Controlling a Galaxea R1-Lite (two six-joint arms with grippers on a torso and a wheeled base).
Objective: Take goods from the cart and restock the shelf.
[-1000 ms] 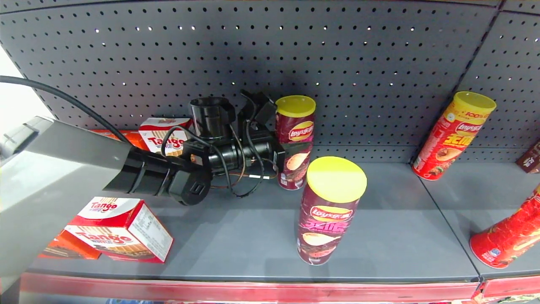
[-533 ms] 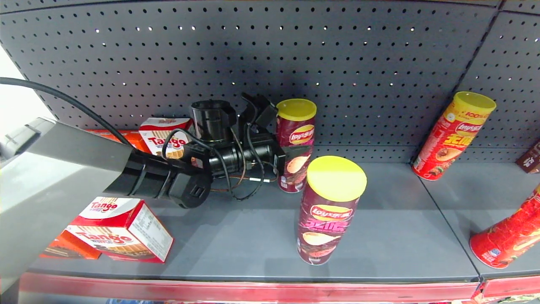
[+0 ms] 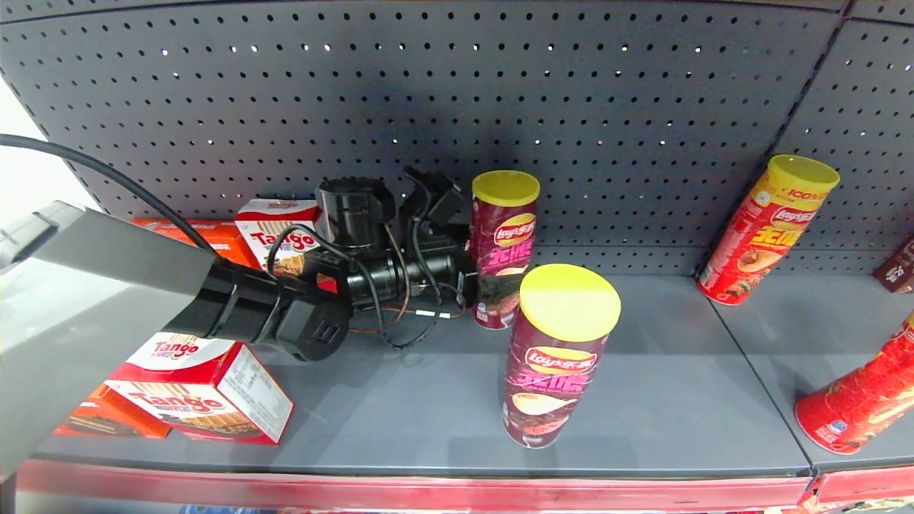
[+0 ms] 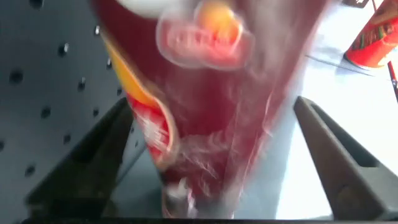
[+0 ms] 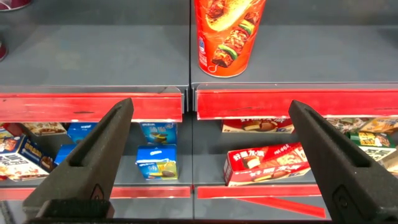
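A maroon chips can (image 3: 502,250) with a yellow lid stands upright at the back of the grey shelf (image 3: 400,400), close to the pegboard. My left gripper (image 3: 493,277) reaches in from the left and straddles its lower half. In the left wrist view the can (image 4: 217,93) is blurred between the spread fingers (image 4: 93,162), with a gap on one side, so the left gripper (image 4: 212,102) is open. A second maroon can (image 3: 557,357) stands nearer the shelf front. My right gripper (image 5: 210,104) is open with nothing in it, facing a red shelf edge (image 5: 292,102).
Wafer boxes (image 3: 207,389) lie at the front left and another (image 3: 275,228) stands behind my left arm. Red cans lean at the right back (image 3: 767,228) and right front (image 3: 857,400). The right wrist view has a red can (image 5: 227,34) and boxed goods (image 5: 267,163) below.
The back maroon can has come down slightly. My left arm has drawn a little to the left and lower.
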